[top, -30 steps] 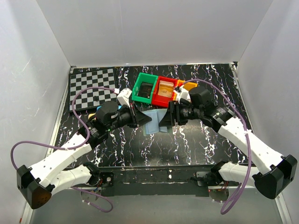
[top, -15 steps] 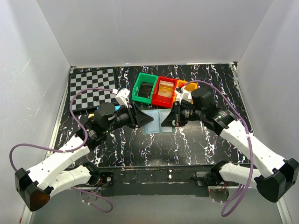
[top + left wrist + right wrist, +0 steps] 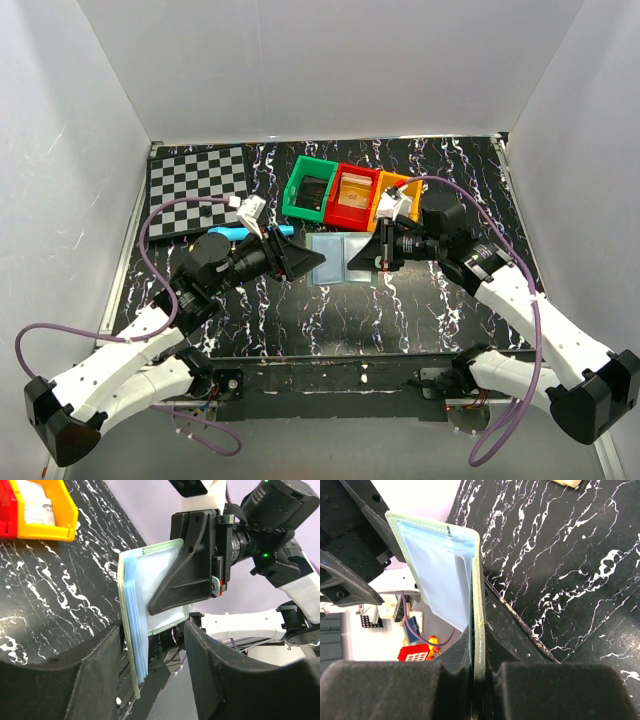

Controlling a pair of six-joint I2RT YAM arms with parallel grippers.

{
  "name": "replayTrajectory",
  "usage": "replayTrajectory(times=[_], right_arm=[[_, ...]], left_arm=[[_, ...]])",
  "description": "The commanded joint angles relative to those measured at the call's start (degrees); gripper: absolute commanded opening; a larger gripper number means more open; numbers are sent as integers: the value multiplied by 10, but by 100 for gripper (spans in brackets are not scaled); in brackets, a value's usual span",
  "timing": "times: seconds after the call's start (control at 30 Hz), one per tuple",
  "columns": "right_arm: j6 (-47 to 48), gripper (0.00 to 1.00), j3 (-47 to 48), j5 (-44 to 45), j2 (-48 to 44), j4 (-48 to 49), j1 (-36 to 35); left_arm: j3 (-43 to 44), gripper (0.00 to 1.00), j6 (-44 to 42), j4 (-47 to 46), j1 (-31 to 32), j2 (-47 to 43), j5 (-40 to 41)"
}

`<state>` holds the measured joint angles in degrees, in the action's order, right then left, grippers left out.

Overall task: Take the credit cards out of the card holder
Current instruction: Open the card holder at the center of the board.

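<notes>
The card holder [image 3: 338, 257] hangs spread open above the table between both arms, its pale-blue panels facing up. My right gripper [image 3: 377, 257] is shut on its right edge; in the right wrist view the grey-green cover [image 3: 478, 630] is pinched flat between the fingers of that gripper [image 3: 478, 647]. My left gripper [image 3: 312, 262] is open at the holder's left edge. In the left wrist view the holder [image 3: 132, 615] stands edge-on between the spread jaws of the left gripper [image 3: 155, 645], close to the left finger [image 3: 75, 680] and not clamped. No credit cards show.
Green bin [image 3: 309, 187], red bin [image 3: 352, 193] and orange bin [image 3: 388, 196] stand in a row just behind the holder. A checkerboard [image 3: 197, 188] lies at the back left, with a blue pen-like object [image 3: 245, 232] near the left wrist. White walls close in three sides.
The right gripper closed on the holder's right edge. The left gripper opened and let go of it. The holder now lies spread flatter.
</notes>
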<state>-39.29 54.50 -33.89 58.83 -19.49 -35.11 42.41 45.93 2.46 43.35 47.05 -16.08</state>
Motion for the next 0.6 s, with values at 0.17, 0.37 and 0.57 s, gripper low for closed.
replayTrajectory(times=[0.17,0.37,0.57], right_arm=[[-27,1,-5,-44,-15,71,11],[-40,1,-17,-58,-18,92,16],[-47,1,-23,-68,-17,109,17]], left_arm=[[-18,38,-28,-49,2,-32,-16],[-20,34,-50,-45,2,-40,-11],[-19,27,-66,-44,2,-44,-4]])
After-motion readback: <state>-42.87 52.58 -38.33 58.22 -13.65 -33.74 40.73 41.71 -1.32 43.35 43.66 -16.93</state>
